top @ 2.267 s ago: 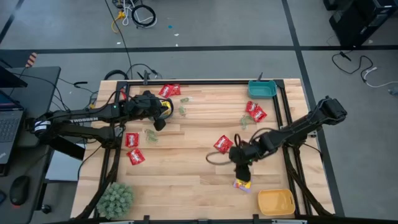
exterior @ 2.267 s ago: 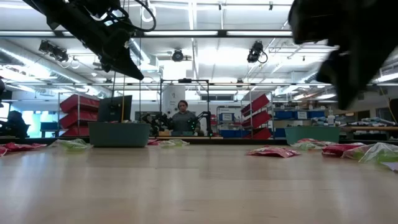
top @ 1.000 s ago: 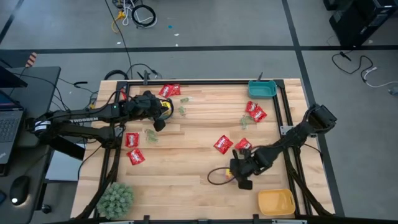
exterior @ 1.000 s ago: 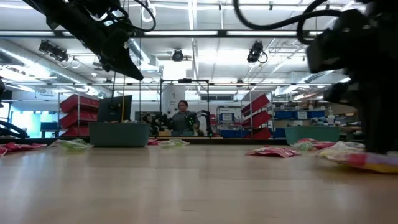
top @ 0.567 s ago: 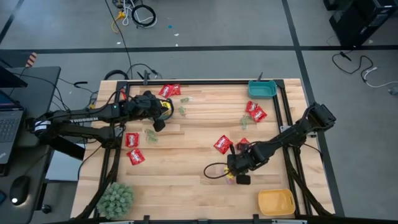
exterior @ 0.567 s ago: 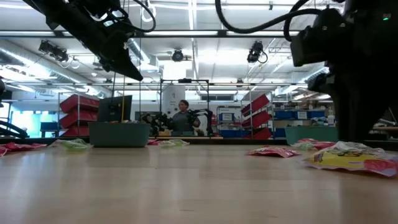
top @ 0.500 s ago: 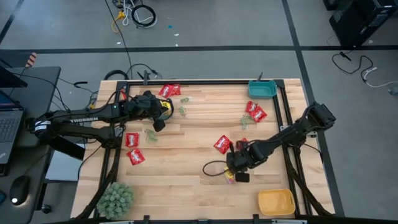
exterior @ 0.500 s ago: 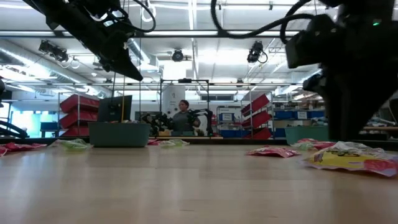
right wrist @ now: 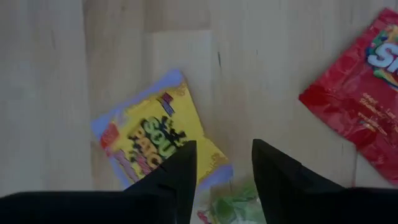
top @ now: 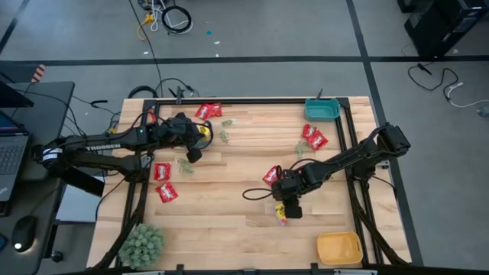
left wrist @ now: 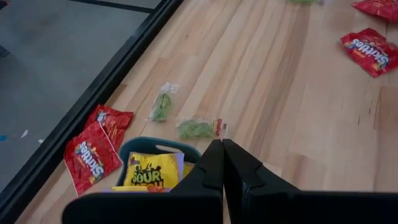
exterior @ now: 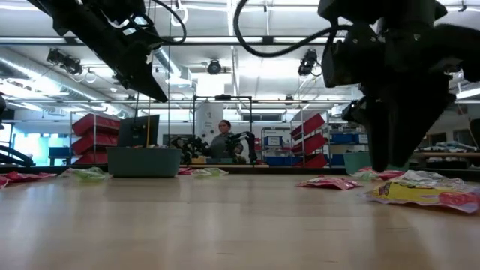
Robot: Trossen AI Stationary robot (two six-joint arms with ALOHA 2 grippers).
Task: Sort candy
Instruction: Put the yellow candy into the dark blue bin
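We are hovering our right gripper (right wrist: 221, 168), fingers spread and holding nothing, just above a yellow candy packet (right wrist: 158, 134) lying flat on the counter (top: 229, 221), its long axis running diagonally under one finger. A small green packet (right wrist: 236, 208) is sitting mostly hidden between the fingers; a red packet (right wrist: 360, 99) is lying beside, cut off. Farther away, our left gripper (left wrist: 222, 163) is waiting pressed together over a teal bin (left wrist: 140, 146) holding yellow candy.

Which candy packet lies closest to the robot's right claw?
The yellow packet lying loose on the wood just under the open right gripper; the red packet lies off to one side.
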